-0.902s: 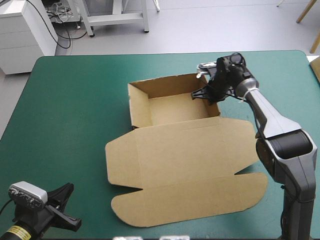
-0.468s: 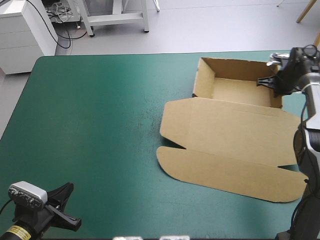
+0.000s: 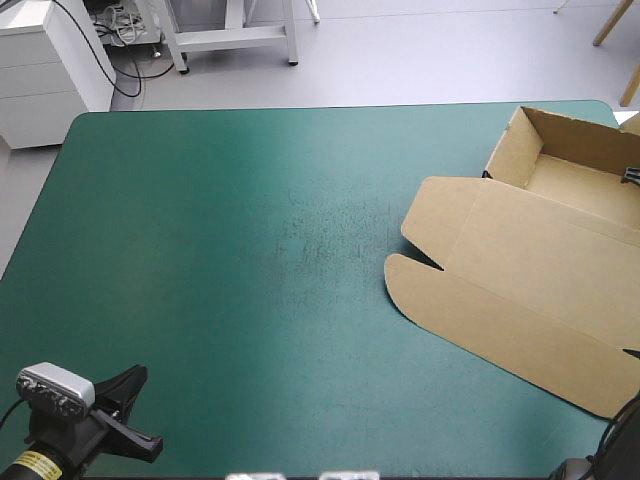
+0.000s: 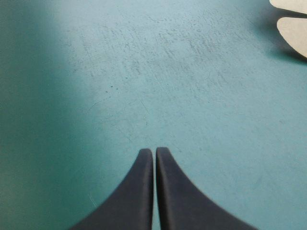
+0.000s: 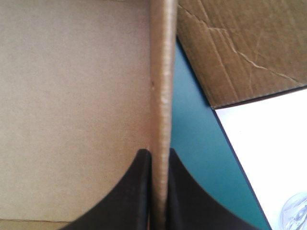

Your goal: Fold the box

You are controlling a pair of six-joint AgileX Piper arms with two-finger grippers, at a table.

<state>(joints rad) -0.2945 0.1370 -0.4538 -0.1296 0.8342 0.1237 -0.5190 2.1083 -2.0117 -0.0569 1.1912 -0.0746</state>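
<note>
So, L to R: the left gripper sat low over the table's near-left corner, black fingers clenched tight together, w/ bare teal-green cover ahead of it. The box was way over at the table's far-right corner. It was an open tray w/ walls up on the far side, and the lid lay flat toward the near edge. The right gripper was at the table's right edge, pinched on the tray's wall, w/ one finger inside the tray and one outside.
</note>
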